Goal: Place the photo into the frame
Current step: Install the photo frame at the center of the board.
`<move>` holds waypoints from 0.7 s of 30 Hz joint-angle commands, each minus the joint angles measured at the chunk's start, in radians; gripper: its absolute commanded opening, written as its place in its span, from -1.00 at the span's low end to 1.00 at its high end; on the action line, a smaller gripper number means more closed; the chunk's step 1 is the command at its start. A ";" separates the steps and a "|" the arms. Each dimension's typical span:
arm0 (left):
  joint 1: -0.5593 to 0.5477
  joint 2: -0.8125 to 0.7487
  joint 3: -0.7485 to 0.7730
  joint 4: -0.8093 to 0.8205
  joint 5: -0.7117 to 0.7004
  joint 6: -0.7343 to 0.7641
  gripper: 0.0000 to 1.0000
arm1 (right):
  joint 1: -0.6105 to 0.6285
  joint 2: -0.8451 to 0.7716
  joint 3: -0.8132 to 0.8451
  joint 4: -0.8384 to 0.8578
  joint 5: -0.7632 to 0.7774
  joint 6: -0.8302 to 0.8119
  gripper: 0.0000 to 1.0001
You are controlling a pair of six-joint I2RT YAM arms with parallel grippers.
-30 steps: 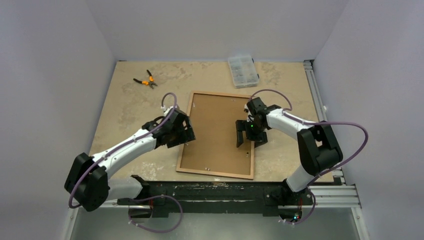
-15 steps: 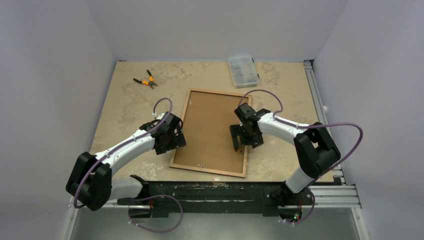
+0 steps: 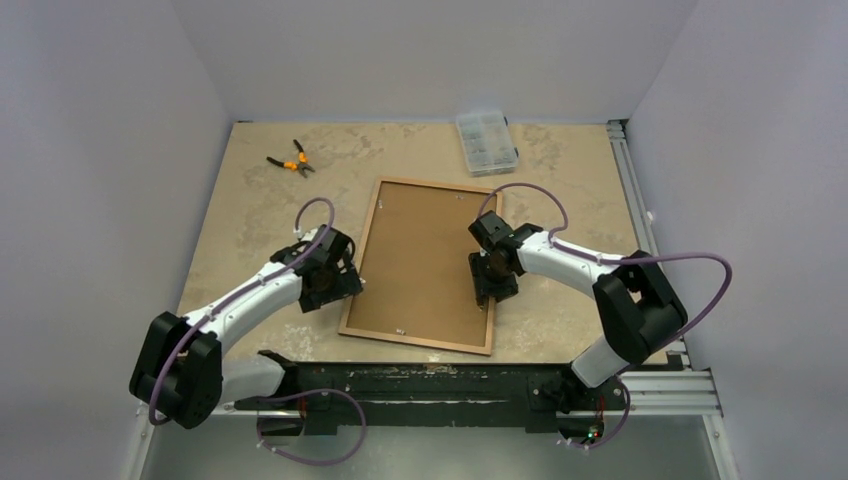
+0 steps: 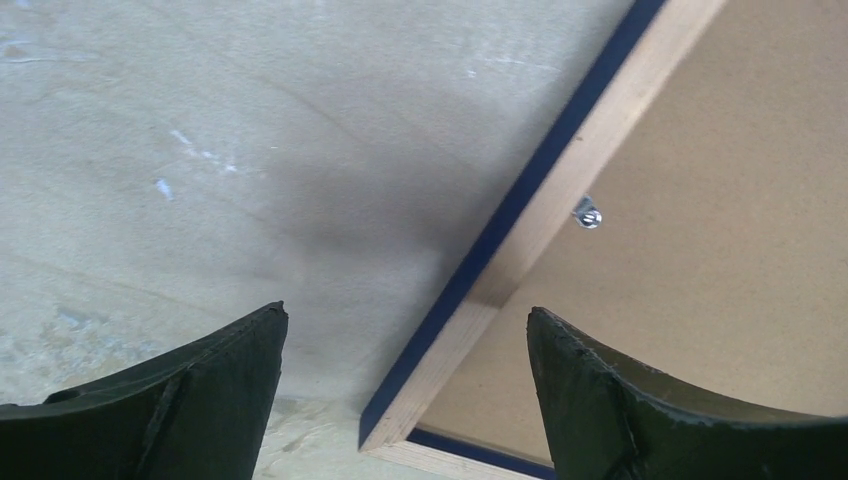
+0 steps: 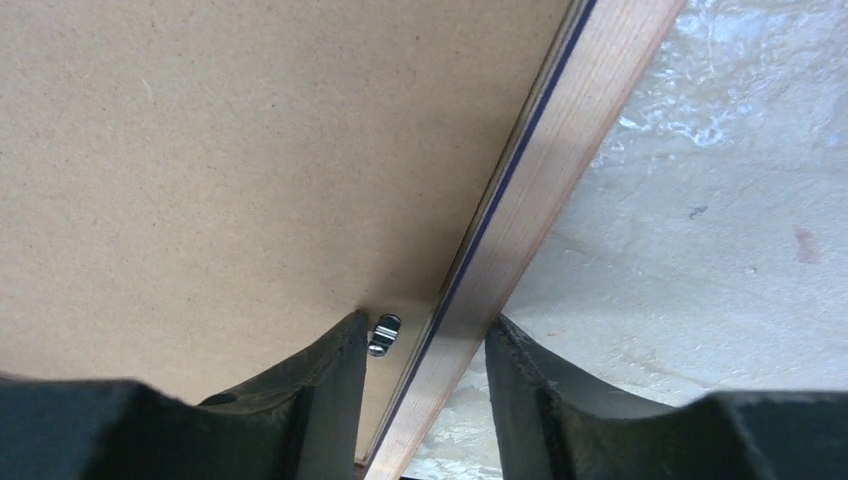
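Right wrist view: right hand (image 5: 422,330) straddles the frame (image 5: 560,170) rail beside a metal clip (image 5: 384,335); I cannot tell whether it grips. Left hand (image 4: 405,318) gapes empty. Likely step: fastening the backing board (image 5: 200,150). The clip needs swivelling toward the rail.

Overhead plus close wrists, shared frame (image 3: 440,186)

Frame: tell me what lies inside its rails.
A brown board fills the frame, with small metal clips at its edge. Whatever lies beneath the board is covered.

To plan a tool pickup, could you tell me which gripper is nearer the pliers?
Left. The left gripper hovers by the frame's left rail, on the pliers' side; the right gripper straddles its right rail.
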 commanded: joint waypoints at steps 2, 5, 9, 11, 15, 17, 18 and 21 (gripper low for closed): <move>0.078 -0.067 -0.052 -0.006 0.011 0.046 0.77 | 0.009 -0.019 -0.037 -0.034 0.045 0.007 -0.40; 0.124 -0.075 -0.081 0.021 0.049 0.057 0.78 | 0.009 -0.017 -0.035 -0.041 0.054 0.007 -0.60; 0.140 -0.066 -0.103 0.068 0.100 0.064 0.79 | 0.010 -0.016 -0.027 -0.046 0.058 0.007 -0.81; 0.140 -0.056 -0.109 0.096 0.124 0.072 0.80 | 0.010 -0.017 -0.025 -0.049 0.058 0.005 -0.89; 0.140 -0.035 -0.120 0.151 0.173 0.078 0.81 | 0.010 -0.030 -0.022 -0.041 0.042 0.004 -1.00; 0.140 -0.036 -0.126 0.175 0.197 0.080 0.81 | 0.009 -0.046 -0.022 -0.031 0.009 0.011 -1.00; 0.141 -0.036 -0.129 0.186 0.208 0.077 0.81 | 0.008 -0.054 -0.022 -0.030 0.004 0.013 -1.00; 0.140 -0.030 -0.140 0.227 0.262 0.074 0.81 | 0.008 -0.067 -0.009 -0.029 -0.004 0.017 -1.00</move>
